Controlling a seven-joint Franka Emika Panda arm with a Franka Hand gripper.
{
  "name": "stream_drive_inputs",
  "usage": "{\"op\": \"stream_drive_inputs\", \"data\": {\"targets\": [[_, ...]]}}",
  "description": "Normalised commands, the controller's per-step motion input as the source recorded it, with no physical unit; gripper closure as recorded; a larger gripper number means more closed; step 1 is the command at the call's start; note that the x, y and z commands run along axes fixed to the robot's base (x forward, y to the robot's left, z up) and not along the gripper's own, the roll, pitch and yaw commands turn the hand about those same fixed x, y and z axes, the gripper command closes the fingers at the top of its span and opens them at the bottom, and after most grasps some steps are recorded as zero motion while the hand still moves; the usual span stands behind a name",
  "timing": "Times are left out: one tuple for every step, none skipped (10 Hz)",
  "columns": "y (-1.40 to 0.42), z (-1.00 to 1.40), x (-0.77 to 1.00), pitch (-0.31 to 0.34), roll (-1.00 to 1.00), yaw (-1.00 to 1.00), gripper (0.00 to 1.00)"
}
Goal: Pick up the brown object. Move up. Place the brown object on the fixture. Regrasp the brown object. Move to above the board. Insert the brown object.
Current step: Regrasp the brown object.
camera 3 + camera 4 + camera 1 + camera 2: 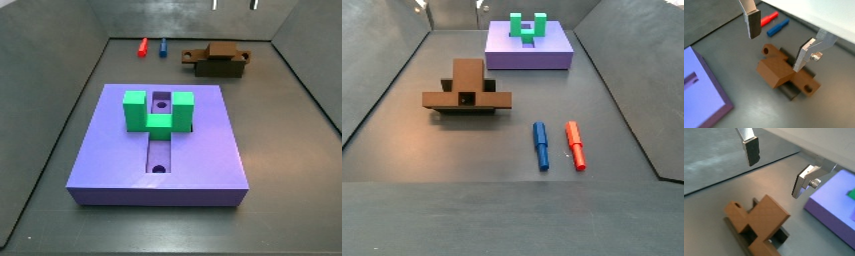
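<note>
Grey floor (422,60) with low walls holds everything. Brown object (468,88) sits on the fixture (466,113) near 1 side wall, nothing gripping it; both side views show this. Gripper (781,37) hangs above it, released, jaws wide apart and empty; only the fingertips (217,5) show at the frame edge in a side view. Purple board (160,140) carries a green U-shaped block (158,110) over its slot. Red peg (576,144) and blue peg (540,144) lie side by side, well apart from the fixture.
</note>
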Motion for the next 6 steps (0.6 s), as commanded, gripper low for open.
{"op": "stream_drive_inputs", "data": {"targets": [[0.00,0.07,0.44,0.180,1.00,0.20,0.00],[0.00,0.11,0.47,0.526,1.00,0.00,0.00],[-0.06,0.10,0.39,0.657,1.00,0.00,0.00],[-0.08,0.10,0.37,0.700,1.00,0.00,0.00],[-0.11,0.08,0.34,0.729,1.00,0.00,0.00],[-0.18,0.00,0.34,0.703,1.00,-0.01,0.00]]}}
